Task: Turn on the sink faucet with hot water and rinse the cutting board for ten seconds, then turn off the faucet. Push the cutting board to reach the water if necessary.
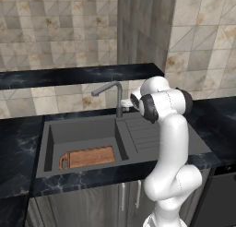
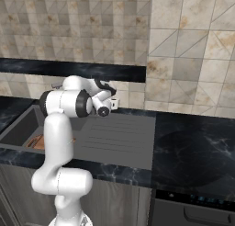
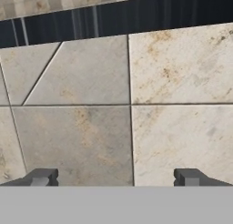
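The sink faucet (image 1: pixel 118 99) stands upright behind the sink (image 1: pixel 83 129), its bent spout reaching left over the basin. I see no water at the spout. The cutting board (image 1: pixel 87 158) lies flat on the basin floor against the front wall, handle hole to the left; a corner of the cutting board (image 2: pixel 36 141) shows behind the arm. My gripper (image 1: pixel 126 103) is just right of the faucet post at about mid height, pointing at the back wall. In the hand view the gripper (image 3: pixel 114 177) is open, its fingertips (image 3: pixel 41 177) wide apart with only beige wall tiles ahead.
A ribbed drainboard (image 1: pixel 143 134) lies right of the basin, under my arm. Black marble counter (image 2: pixel 193 151) extends on both sides. A dark shelf (image 1: pixel 78 76) runs along the tiled wall above the faucet. An appliance front (image 2: pixel 197 206) sits below the right counter.
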